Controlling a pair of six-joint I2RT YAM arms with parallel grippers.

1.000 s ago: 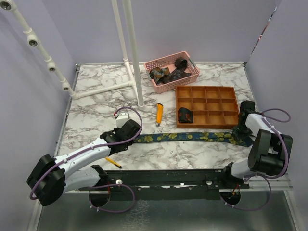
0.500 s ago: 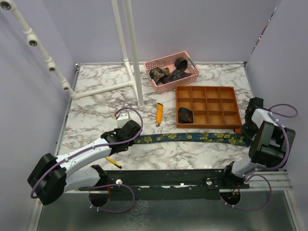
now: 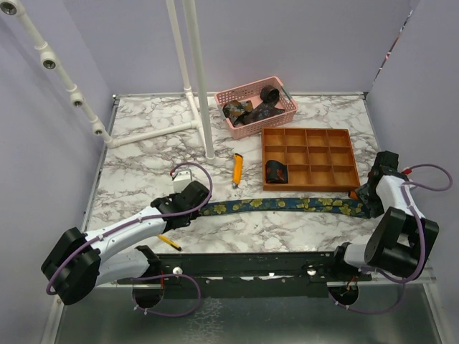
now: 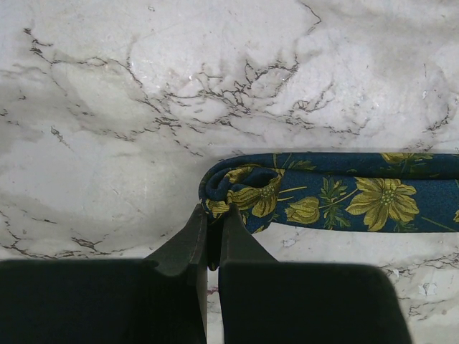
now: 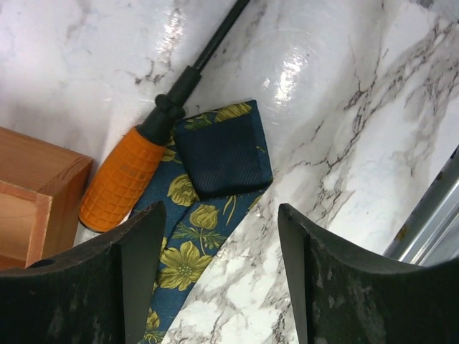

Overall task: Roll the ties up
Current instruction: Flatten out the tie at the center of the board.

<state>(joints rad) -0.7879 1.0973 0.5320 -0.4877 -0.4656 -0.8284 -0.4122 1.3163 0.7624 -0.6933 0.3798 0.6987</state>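
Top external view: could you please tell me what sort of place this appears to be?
Probably a robot test cell: plain lavender walls enclose a marble-patterned table, with a metal mounting rail along its near edge.

Navy yellow-flowered tie (image 3: 287, 204) lies flat across the table (image 3: 143, 165), right tip folded — a coiled tie (image 3: 275, 170) sits in the tray (image 3: 310, 186).

Marble-patterned table (image 3: 143, 165) carrying stretched floral tie (image 3: 287, 204), utility knife (image 3: 237, 168), orange-handled screwdriver (image 5: 122, 179), wooden compartment tray (image 3: 308, 130), pink basket (image 3: 283, 115), white pipe stand (image 3: 150, 135).
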